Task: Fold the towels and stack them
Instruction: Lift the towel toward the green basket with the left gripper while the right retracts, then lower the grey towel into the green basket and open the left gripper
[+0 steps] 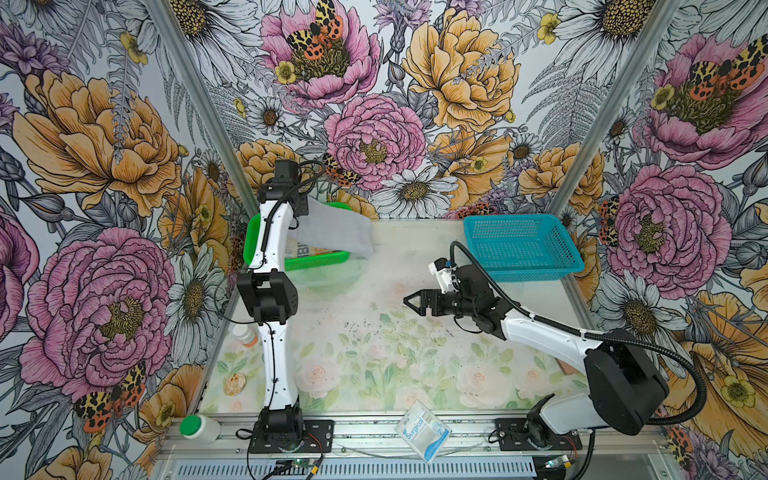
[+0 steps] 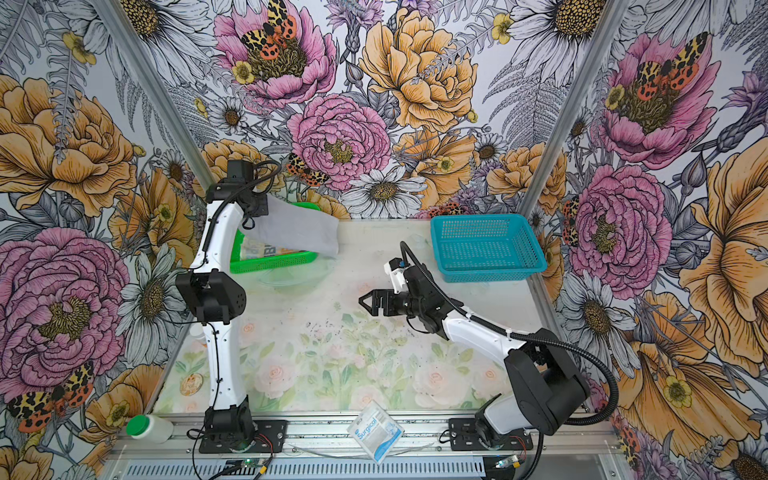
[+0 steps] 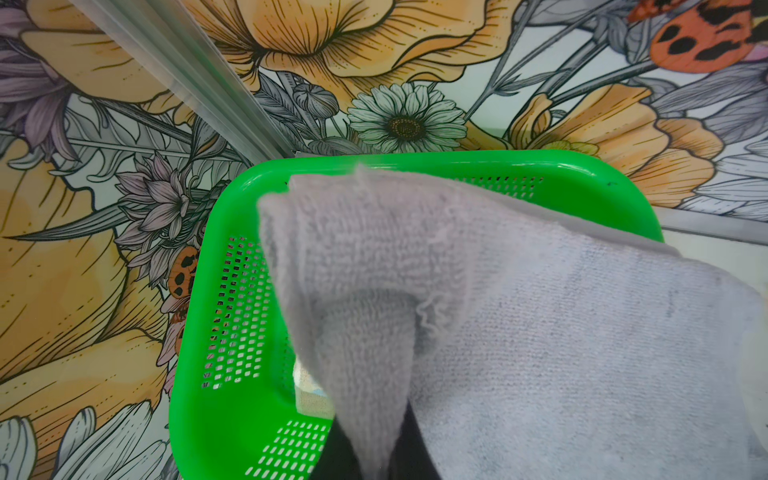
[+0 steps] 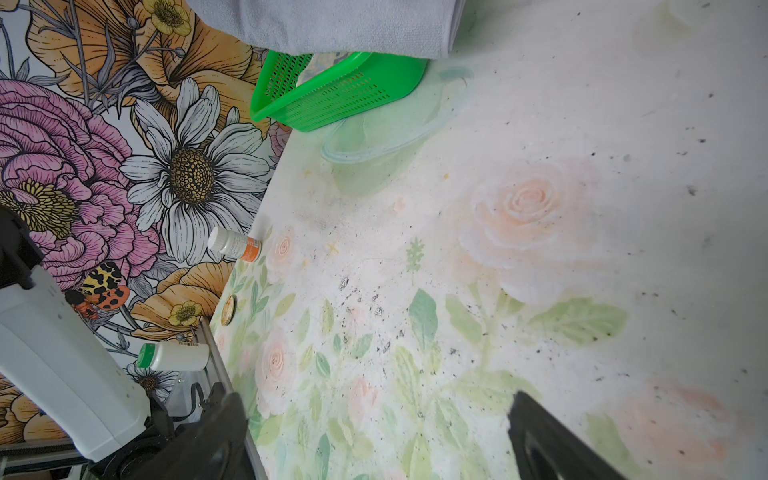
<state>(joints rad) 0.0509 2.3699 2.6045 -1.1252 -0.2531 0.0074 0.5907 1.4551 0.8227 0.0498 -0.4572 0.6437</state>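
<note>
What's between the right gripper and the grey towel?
Just bare mat between the right gripper and the grey towel, in both top views; a pale green oval is printed on the mat beside that stretch, by the green basket.

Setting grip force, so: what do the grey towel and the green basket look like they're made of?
Grey towel: soft terry-like cloth, matte; looped pile and a frayed edge show, and it drapes limply. Green basket: probably moulded plastic, glossy; highlights run along the smooth rim, and the walls have regular perforations.
</note>
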